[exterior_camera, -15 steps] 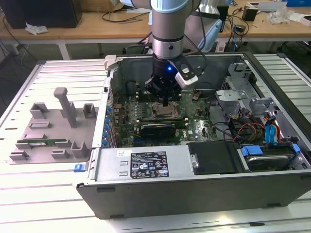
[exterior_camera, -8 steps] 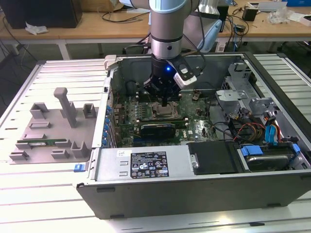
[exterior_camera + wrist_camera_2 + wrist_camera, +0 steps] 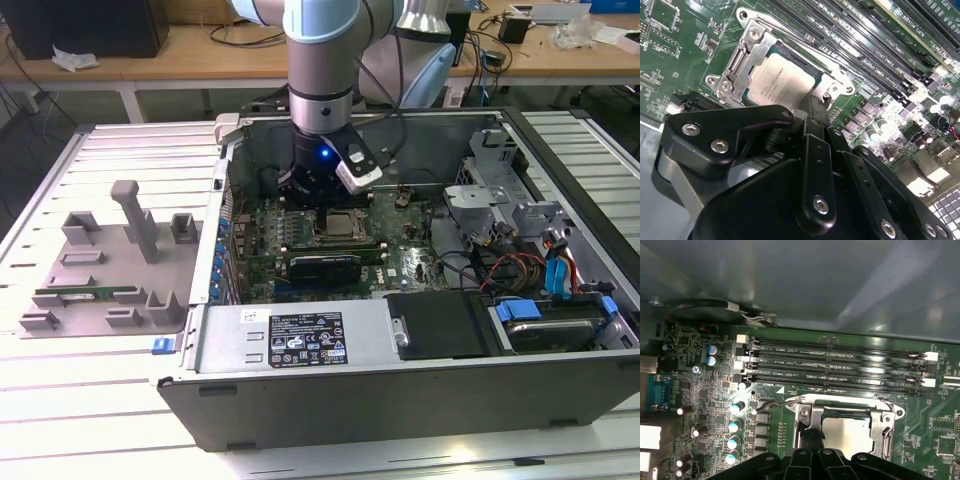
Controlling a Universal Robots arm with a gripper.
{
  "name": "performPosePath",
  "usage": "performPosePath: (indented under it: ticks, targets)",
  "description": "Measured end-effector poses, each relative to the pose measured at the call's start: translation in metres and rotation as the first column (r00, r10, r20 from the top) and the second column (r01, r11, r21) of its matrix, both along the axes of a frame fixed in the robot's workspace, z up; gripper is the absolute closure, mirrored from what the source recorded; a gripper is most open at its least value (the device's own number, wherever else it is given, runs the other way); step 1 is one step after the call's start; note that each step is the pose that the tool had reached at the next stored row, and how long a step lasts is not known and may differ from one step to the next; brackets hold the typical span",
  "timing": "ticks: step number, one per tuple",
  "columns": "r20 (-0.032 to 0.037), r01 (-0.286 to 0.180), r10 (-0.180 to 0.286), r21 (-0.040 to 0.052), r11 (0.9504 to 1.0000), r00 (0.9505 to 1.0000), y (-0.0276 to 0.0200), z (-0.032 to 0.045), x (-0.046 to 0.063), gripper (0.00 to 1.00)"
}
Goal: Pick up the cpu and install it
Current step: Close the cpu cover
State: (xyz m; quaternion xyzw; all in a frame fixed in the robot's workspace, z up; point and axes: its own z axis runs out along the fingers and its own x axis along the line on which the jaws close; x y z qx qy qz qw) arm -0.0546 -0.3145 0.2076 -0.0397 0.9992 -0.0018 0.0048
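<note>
The cpu (image 3: 779, 76) has a smooth, shiny silver metal top, & the frame (image 3: 751, 52) is bare shiny metal too. The gripper (image 3: 815, 110) is black & matt w/ shiny little screws; the board (image 3: 935, 412) is green, smooth & a bit glossy. The case (image 3: 420, 400) is dull grey metal, the tray (image 3: 110, 270) matt grey plastic.

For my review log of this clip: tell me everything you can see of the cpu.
The cpu is a flat square chip with a dull silver-grey metal top bearing faint print. It lies level in the metal socket frame on the green motherboard, beside the memory slots. The gripper sits close over one edge; contact cannot be told.
</note>
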Motion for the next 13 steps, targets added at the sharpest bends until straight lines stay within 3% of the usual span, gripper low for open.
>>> performPosePath:
  ticks: [13]
  targets:
    - [-0.0001,0.000,0.000,-0.0001,1.0000,1.0000,0.0000,-0.0026,-0.0009,0.89]
